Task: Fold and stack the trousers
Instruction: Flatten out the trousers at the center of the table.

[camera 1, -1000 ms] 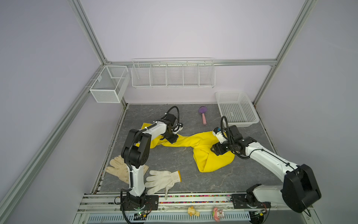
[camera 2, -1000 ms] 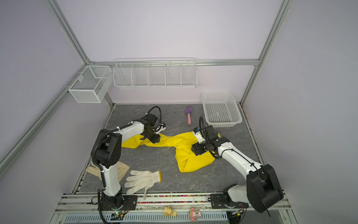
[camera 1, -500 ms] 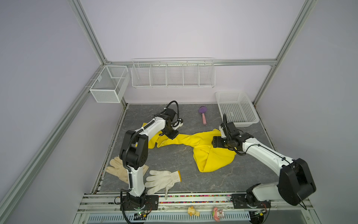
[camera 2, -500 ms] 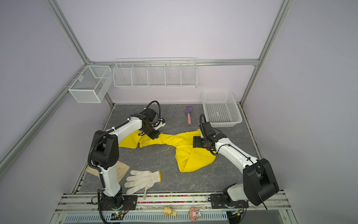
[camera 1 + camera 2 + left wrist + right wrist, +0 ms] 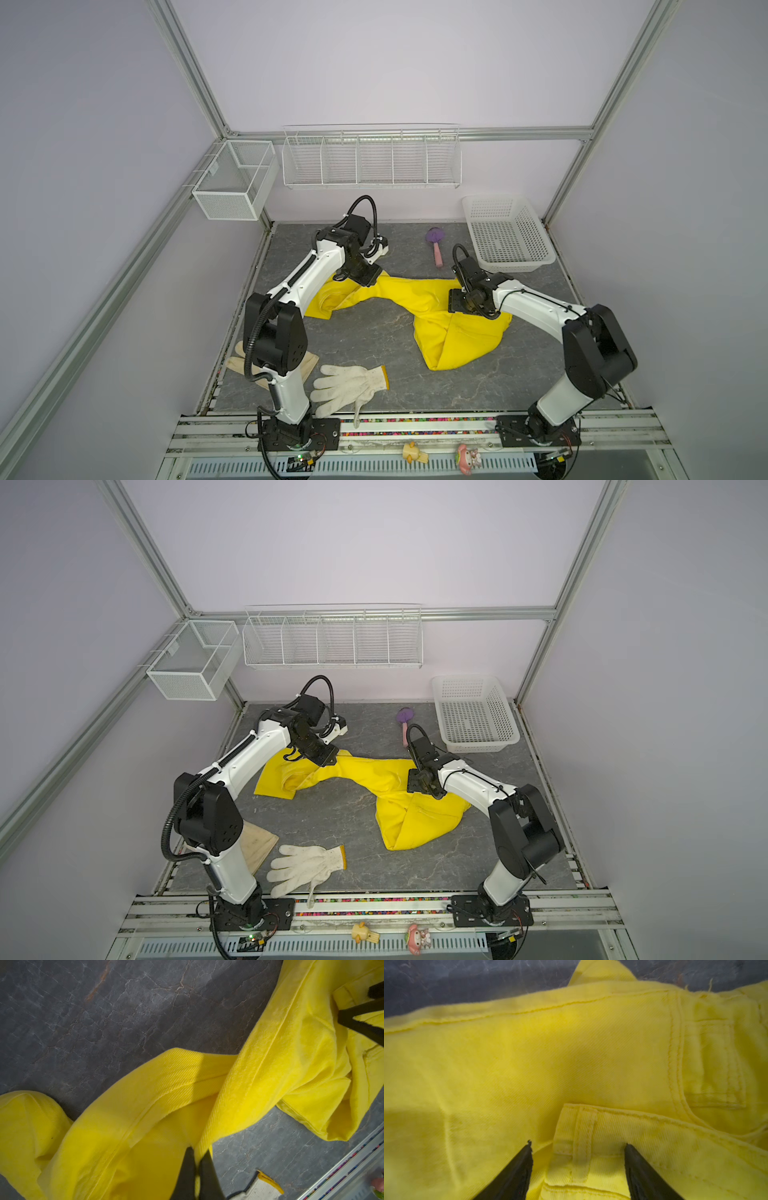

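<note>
Yellow cloth trousers (image 5: pixel 415 296): left end effector (image 5: pixel 197 1151) tight on leg (image 5: pixel 166 1084) at eleven o'clock, right end effector (image 5: pixel 578 1144) open astride waistband (image 5: pixel 654 1126).

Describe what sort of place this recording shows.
Probably a lab robot test cell: an aluminium-profile frame with plain lilac walls encloses a grey stone-patterned tabletop, two white-and-black robot arms mounted on its front rail, and bright yellow cloth trousers.

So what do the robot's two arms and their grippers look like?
Both the left arm and the right arm have glossy white tubular links between chunky black joint housings. A ribbed black conduit loops beside the left shoulder joint; black cables arch over both wrists. The left gripper and right gripper each end in two slim, tapering black fingers.
</note>
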